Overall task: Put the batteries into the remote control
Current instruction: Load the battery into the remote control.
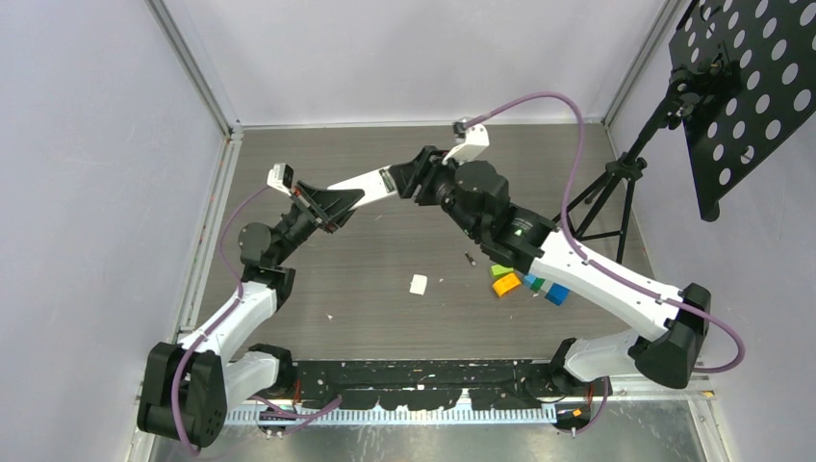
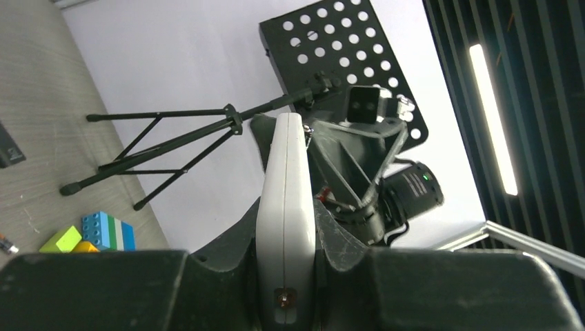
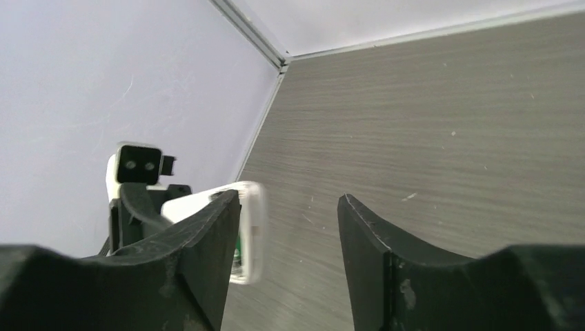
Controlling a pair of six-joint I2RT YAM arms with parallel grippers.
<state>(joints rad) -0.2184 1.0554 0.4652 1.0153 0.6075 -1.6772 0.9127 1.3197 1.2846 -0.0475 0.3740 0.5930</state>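
Note:
My left gripper [image 1: 332, 205] is shut on the white remote control [image 1: 364, 183] and holds it off the table, pointing right. In the left wrist view the remote [image 2: 286, 165] stands edge-on between the jaws of that gripper [image 2: 286, 217]. My right gripper [image 1: 414, 178] is at the remote's far end. Its jaws [image 3: 290, 238] stand open with nothing between them. The remote's end [image 3: 252, 231] lies just outside the left finger [image 3: 207, 262], and something green shows in its open compartment. One small dark battery [image 1: 470, 258] lies on the table.
A small white piece [image 1: 419, 284] lies mid-table. Green, orange and blue blocks [image 1: 520, 282] sit under the right arm, also visible as the blocks [image 2: 96, 233]. A black tripod stand [image 1: 616, 192] with a perforated plate [image 1: 746, 87] stands at the right.

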